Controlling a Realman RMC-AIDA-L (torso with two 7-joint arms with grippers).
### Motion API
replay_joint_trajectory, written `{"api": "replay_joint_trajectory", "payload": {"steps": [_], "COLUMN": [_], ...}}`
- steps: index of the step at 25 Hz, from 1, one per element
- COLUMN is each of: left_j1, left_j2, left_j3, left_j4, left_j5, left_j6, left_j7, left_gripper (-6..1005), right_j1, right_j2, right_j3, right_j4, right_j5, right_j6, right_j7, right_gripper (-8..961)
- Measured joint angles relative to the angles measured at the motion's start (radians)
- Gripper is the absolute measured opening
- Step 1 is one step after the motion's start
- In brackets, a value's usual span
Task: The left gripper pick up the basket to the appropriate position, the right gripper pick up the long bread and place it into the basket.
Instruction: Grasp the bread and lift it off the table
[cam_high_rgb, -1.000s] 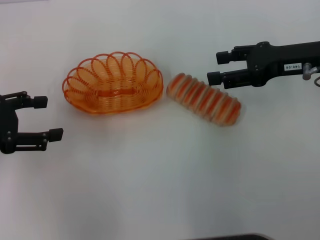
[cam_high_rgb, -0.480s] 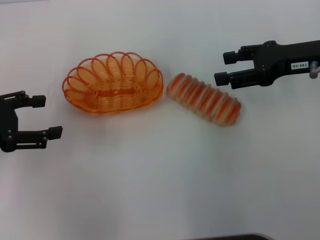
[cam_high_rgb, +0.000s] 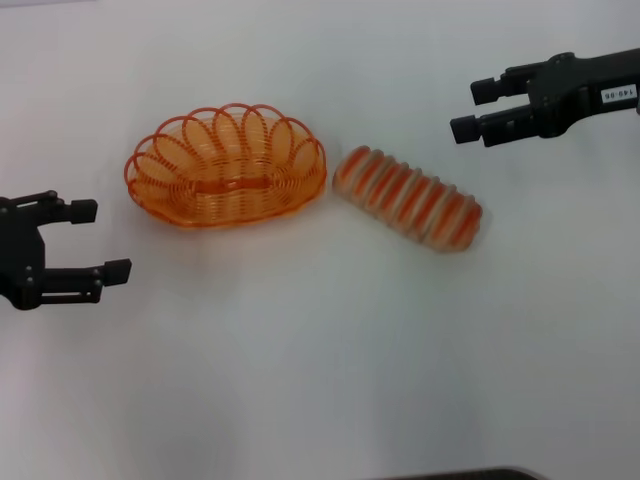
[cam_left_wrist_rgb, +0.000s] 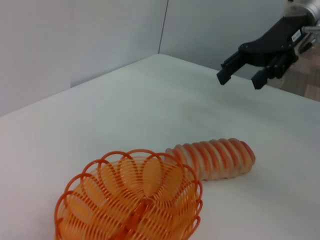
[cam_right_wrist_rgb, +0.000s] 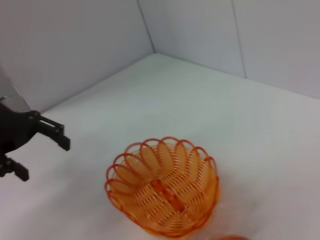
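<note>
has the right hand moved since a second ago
Yes. The right hand has drawn back, right and farther from the bread, which has stayed put.

Head view: looks down from above and in front onto the white table (cam_high_rgb: 320, 380), taking in the whole scene. Left wrist view: low, close over the basket (cam_left_wrist_rgb: 132, 200), facing across the long bread (cam_left_wrist_rgb: 215, 157) toward the right gripper (cam_left_wrist_rgb: 240, 80) far off. Right wrist view: higher, angled down at the basket (cam_right_wrist_rgb: 165, 192), facing the left gripper (cam_right_wrist_rgb: 42, 150) beyond. Shared by all three: the basket; by both wrist views: the walls (cam_left_wrist_rgb: 75, 35) behind.
</note>
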Motion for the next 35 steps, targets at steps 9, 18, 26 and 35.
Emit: {"api": "replay_joint_trajectory", "payload": {"steps": [9,18,26,35], "left_j1": [0.0,0.001,-0.003,-0.006], "left_j2": [-0.004,-0.005,-0.005,-0.005], "left_j3": [0.0,0.0,0.0,0.0], "left_j4": [-0.006,-0.017,-0.032,-0.044], "left_j5": [0.001,0.002,0.012,0.012], "left_j6": [-0.007,-0.02,-0.038,-0.049], "left_j7": [-0.014,-0.016,-0.017,-0.017], "left_gripper": [878,878,877,877], "right_j1": [0.122,0.258,0.36,0.406], "right_j2": [-0.002,0.02,0.065,0.095], "right_j3": [0.001,-0.001,-0.109,-0.2], "right_j4": [-0.055,-0.091,-0.094,-0.086], "right_j5": [-0.169,-0.4,-0.551,-0.608], "right_j6": [-0.049,-0.086,-0.086,-0.067], "right_j7": [0.123,0.239,0.349,0.438], "right_gripper": [817,817,817,817]}}
